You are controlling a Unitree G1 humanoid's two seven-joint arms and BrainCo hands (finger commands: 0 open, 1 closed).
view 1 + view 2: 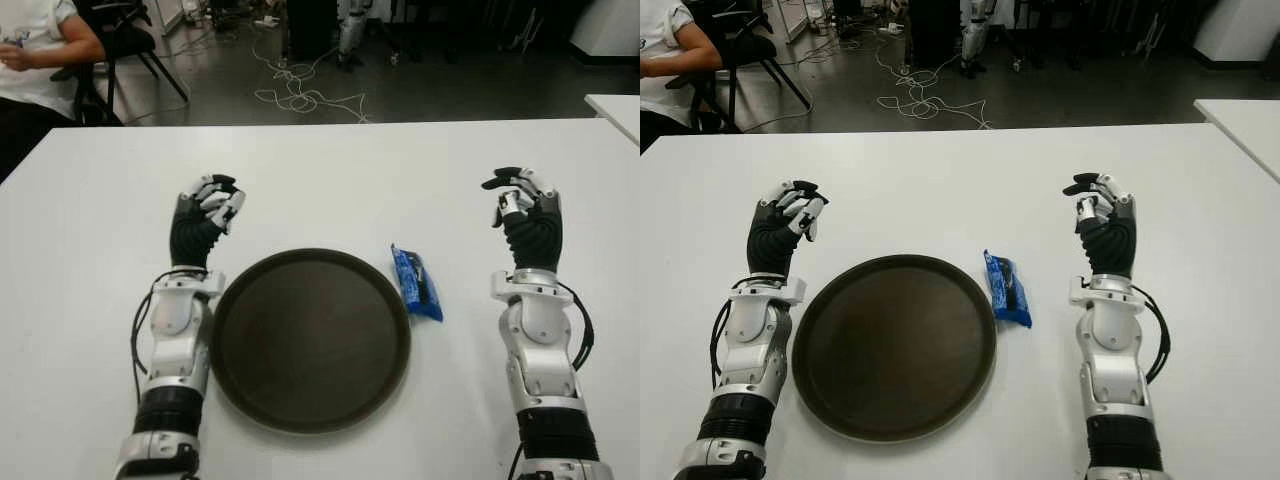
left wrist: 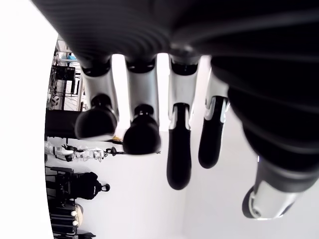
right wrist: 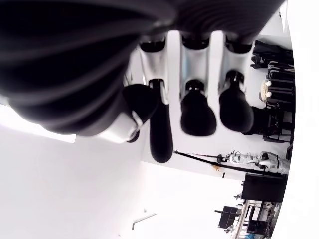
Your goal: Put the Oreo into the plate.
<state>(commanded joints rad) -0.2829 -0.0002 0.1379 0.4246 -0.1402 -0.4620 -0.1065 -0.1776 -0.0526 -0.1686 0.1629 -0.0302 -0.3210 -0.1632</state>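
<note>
A blue Oreo packet (image 1: 416,283) lies on the white table (image 1: 320,180), just right of a round dark brown plate (image 1: 310,338) that holds nothing. My left hand (image 1: 211,205) is raised beside the plate's upper left rim, its fingers (image 2: 141,132) relaxed and holding nothing. Well to the right of the packet, my right hand (image 1: 521,200) is held up with its fingers (image 3: 197,117) loosely bent around nothing. Neither hand touches the packet or the plate.
A person in a white shirt (image 1: 35,50) sits at the far left beyond the table. Cables (image 1: 300,95) lie on the dark floor behind. The corner of another white table (image 1: 615,108) shows at the far right.
</note>
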